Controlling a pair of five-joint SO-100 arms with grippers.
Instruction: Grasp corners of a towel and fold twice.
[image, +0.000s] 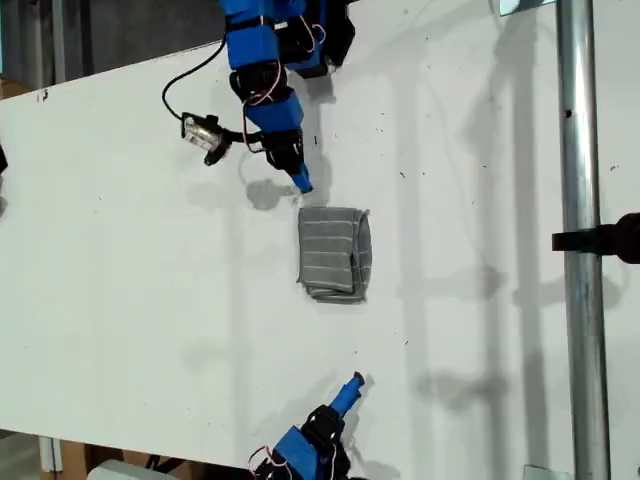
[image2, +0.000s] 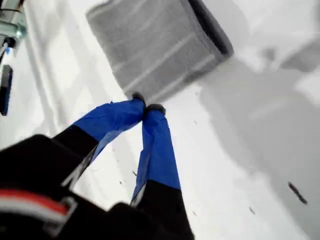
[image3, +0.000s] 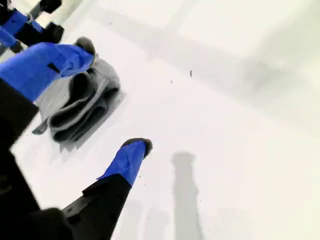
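Lying folded (grey, striped) towel (image: 334, 253), white table (image: 130, 250)

Readable text: none in any view.
Labels, brands, numbers, signs: none legible on anything in any of the three views.

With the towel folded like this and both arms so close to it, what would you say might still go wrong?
Two risks, as I judge them. My first pincer is shut with its tips right beside the towel; a careless move could snag the edge and drag the fold open. The layers on the side facing my second pincer look loose and bunched, so they may spring apart. That pincer is open near them and could catch a flap.
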